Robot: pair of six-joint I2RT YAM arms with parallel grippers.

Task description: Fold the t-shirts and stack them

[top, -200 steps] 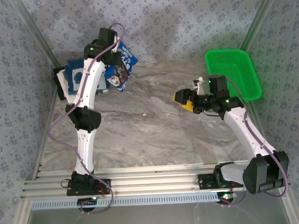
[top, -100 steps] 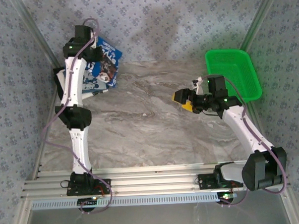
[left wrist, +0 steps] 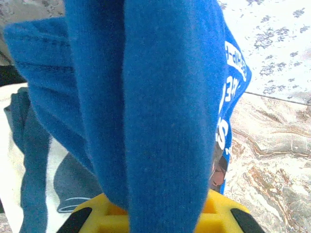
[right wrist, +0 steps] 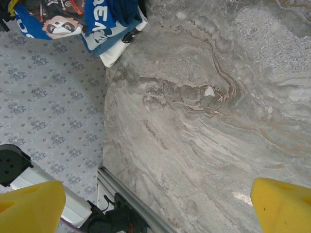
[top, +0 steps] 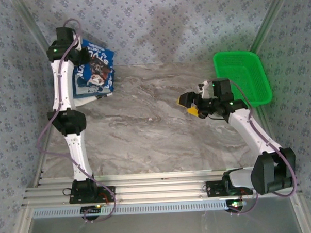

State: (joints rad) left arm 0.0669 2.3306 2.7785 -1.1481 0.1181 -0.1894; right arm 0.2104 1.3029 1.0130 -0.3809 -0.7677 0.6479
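As the left gripper (top: 80, 50) clamped the royal-blue t-shirt (top: 95, 70), the cloth hung from its jaws, above the folded t-shirts (top: 86, 98); the right gripper (top: 190, 105) stood wide open, holding nothing, beside the green basket (top: 236, 66).

Top camera looks down; nearer wrist cameras both catch blue t-shirt (left wrist: 160, 107).

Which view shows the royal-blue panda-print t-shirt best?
Top external: the royal-blue panda-print cloth t-shirt appears nearly whole, print visible. Left wrist: close blue folds. Right wrist: a cropped part at the top-left corner.
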